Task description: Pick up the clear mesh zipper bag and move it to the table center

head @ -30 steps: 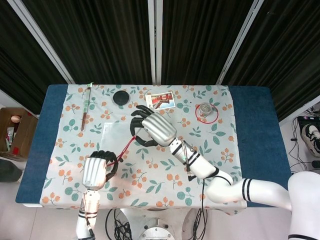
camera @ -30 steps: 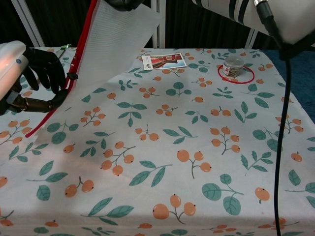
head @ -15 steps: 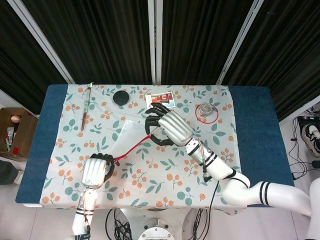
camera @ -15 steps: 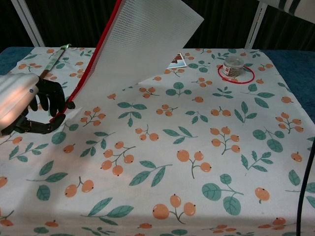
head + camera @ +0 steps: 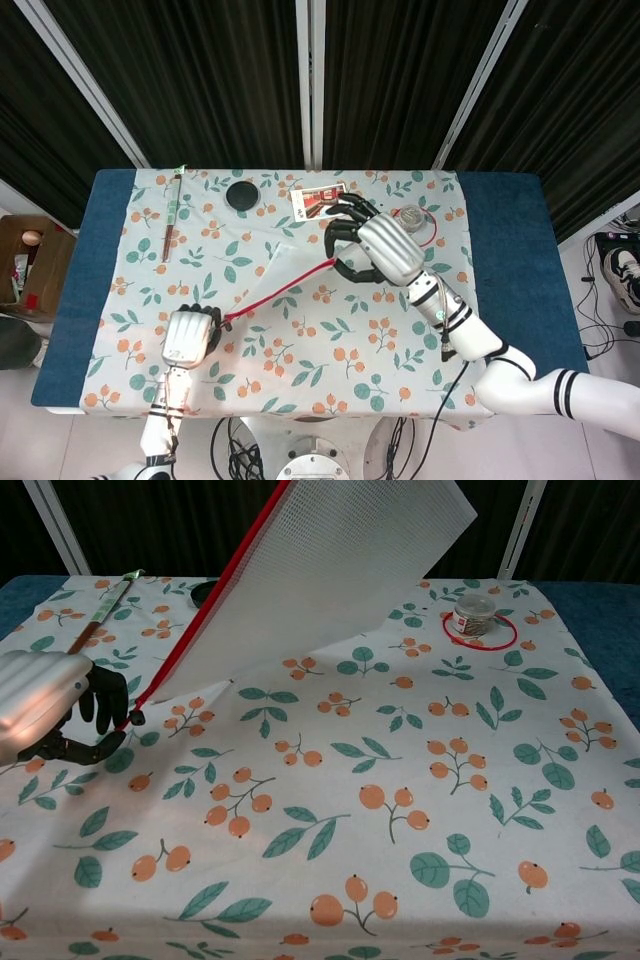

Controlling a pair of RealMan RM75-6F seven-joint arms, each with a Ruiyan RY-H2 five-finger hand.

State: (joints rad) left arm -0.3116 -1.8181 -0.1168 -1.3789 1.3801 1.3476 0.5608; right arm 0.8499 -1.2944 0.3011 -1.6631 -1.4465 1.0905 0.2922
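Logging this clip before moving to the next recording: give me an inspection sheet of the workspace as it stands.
Surface: table with fruit-print cloth.
Job's thing: mesh zipper bag lifted, red zipper edge stretched between both hands.
Clutter: black disc, photo card, small jar inside a red ring, stick.
Hands: right hand holds the bag's upper end; left hand grips the lower end.
Cables: cable along right forearm.
Surroundings: black curtains, cardboard box.

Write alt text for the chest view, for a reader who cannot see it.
A clear mesh bag with a red zipper edge hangs tilted above a table with a floral cloth. The left hand holds its lower corner. Behind sits a small jar inside a red ring.
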